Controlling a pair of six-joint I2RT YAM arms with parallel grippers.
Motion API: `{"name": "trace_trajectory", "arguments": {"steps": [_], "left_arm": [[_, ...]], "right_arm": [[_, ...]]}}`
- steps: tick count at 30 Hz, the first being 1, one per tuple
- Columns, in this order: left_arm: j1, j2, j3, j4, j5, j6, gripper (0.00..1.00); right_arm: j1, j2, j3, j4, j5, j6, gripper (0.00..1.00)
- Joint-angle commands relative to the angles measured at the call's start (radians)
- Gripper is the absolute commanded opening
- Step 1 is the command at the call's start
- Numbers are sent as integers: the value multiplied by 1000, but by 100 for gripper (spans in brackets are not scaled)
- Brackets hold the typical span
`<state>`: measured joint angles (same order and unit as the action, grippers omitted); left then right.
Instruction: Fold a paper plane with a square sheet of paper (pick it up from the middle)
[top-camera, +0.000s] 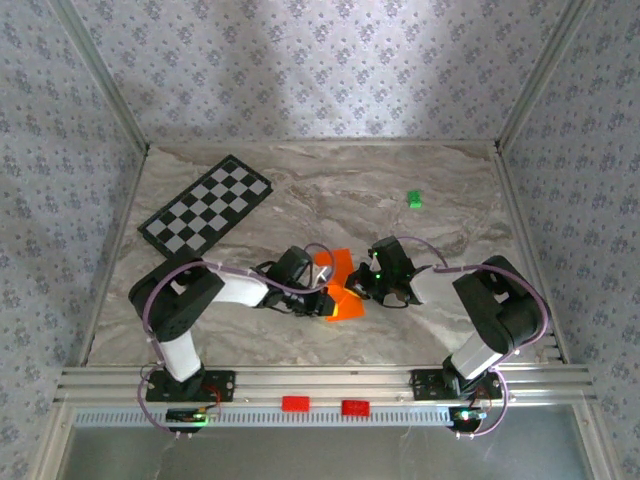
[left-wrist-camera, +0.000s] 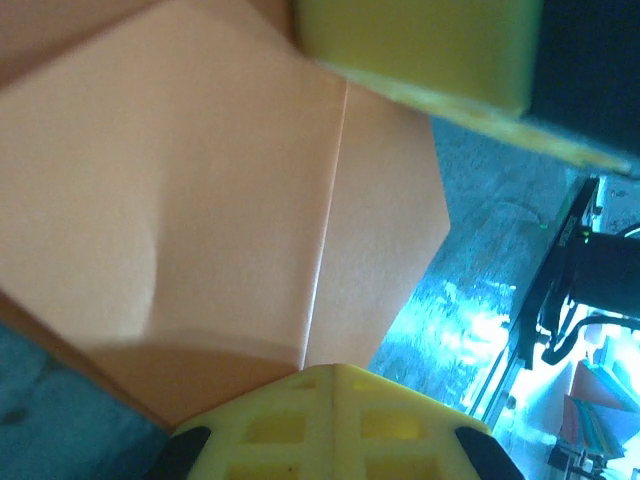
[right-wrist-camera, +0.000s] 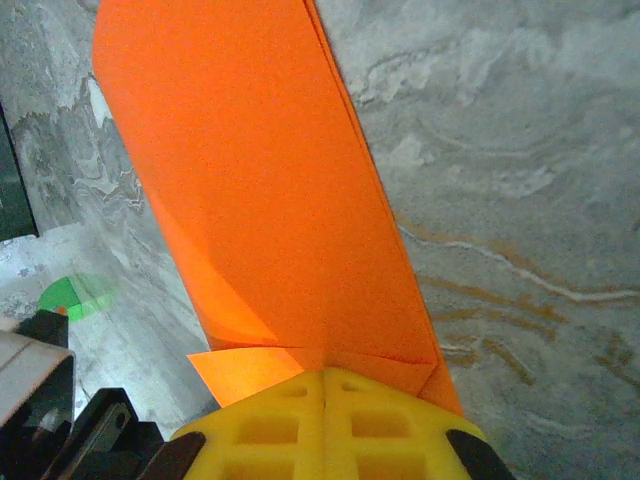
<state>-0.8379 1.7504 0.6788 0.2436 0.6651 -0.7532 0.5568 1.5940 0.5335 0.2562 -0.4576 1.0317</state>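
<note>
Orange folded sheet of paper (top-camera: 340, 268) is between the two arms; the left gripper (top-camera: 323, 296) and the right gripper (top-camera: 361, 289) both clamp its edges.

the top camera looks down from above and behind the near edge of the surface (top-camera: 420, 170), taking in all of it. the wrist cameras look along the left end effector (left-wrist-camera: 330, 372) and the right end effector (right-wrist-camera: 322, 372) from very close, sharing the orange paper (right-wrist-camera: 260, 180) near the surface's middle.
</note>
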Motion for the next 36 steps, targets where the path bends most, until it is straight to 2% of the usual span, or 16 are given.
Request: {"name": "trace_trajectory", "arguments": {"steps": [1,10,14,18,20,28,32,36], "left_arm": [[-16,-33,-42,-84,31,10,4],[-23,-115,-90,-90,29,4,6],[-18,-198,-62,-94,5,-13,6],[9,-254,-28,-114,-68,-11,6],[30,-233,-2,-104,-79,-14,7],[37,-13,141,-60,6,-7,6],[27,56,147,-76,-2,4,4],[18,80,77,-61,-42,-7,2]], "right_arm": [[-3,64,-52,-158,92,-13,0],[-3,66,-49,-156,89,-13,0],[0,67,-50,-152,89,-10,0],[1,66,-49,-155,91,-11,0],[0,69,-48,-152,89,-10,0],[4,84,-39,-143,81,-10,0],[5,90,-36,-133,74,-8,0],[5,91,-31,-137,69,-12,0]]}}
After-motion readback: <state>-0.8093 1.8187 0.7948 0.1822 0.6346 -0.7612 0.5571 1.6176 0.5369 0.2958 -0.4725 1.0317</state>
